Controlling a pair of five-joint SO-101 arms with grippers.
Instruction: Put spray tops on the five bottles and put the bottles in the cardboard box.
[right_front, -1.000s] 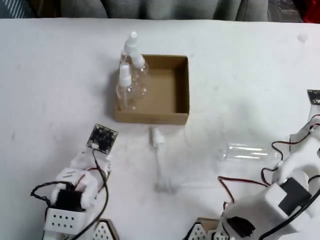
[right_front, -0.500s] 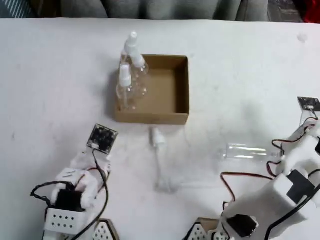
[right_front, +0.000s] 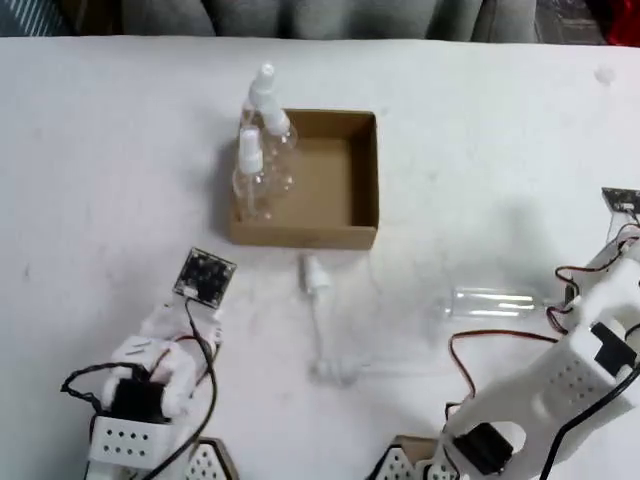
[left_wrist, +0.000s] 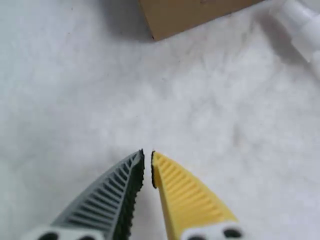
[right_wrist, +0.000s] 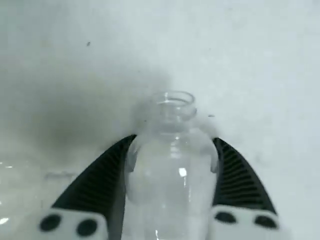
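A clear bottle (right_front: 490, 302) without a top lies on its side on the table, right of centre. My right gripper (right_wrist: 173, 139) is open, its black fingers (right_wrist: 100, 185) close along both sides of another bottle, whose open neck points away. A loose spray top (right_front: 314, 274) with a long tube lies just in front of the cardboard box (right_front: 360, 170). Three capped bottles (right_front: 250, 170) stand at the box's left side. My left gripper (left_wrist: 147, 161) is shut on nothing, hovering over bare table near the box corner (left_wrist: 190, 15).
The left arm (right_front: 145, 385) sits at the near left edge and the right arm (right_front: 560, 390) at the near right. Red and black cables loop beside the right arm. Open white table lies left of and behind the box.
My right arm has stretched forward toward a bottle at the right edge, bringing its fingers around it. The left arm, the box and the spray top have not moved.
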